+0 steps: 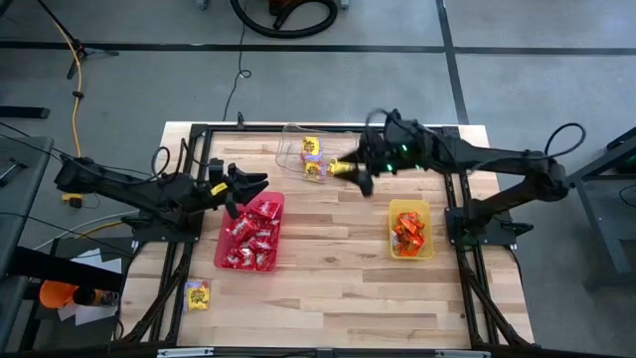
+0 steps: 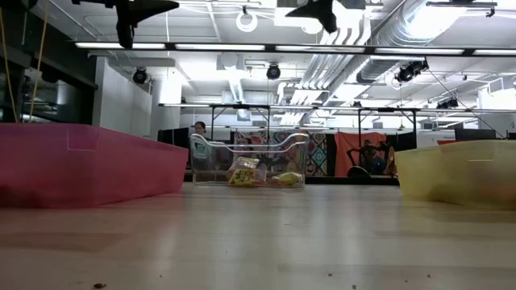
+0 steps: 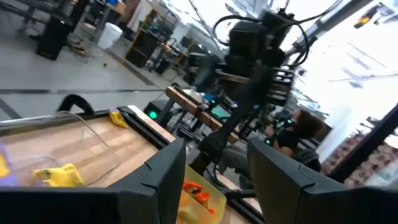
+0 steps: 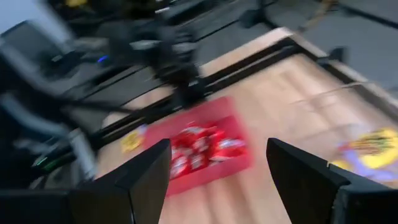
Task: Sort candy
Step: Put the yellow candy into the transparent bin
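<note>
Red candies lie in the red tray (image 1: 253, 234), orange candies in the yellow tray (image 1: 409, 229), and yellow candies in the clear tray (image 1: 303, 154). One yellow packet (image 1: 343, 167) lies at the clear tray's right side. Another yellow packet (image 1: 197, 294) lies on the table at the near left. My left gripper (image 1: 248, 194) is open and empty, high above the red tray's far end; it also shows in the left wrist view (image 3: 217, 155). My right gripper (image 1: 353, 176) is open and empty, high beside the clear tray; it also shows in the right wrist view (image 4: 217, 155).
The three trays stand on the wooden table (image 1: 338, 288), inside a black frame (image 1: 462, 249). In the low view both grippers hang high above the table, left (image 2: 125, 20) and right (image 2: 318, 12). Bare wood lies between the trays and along the near edge.
</note>
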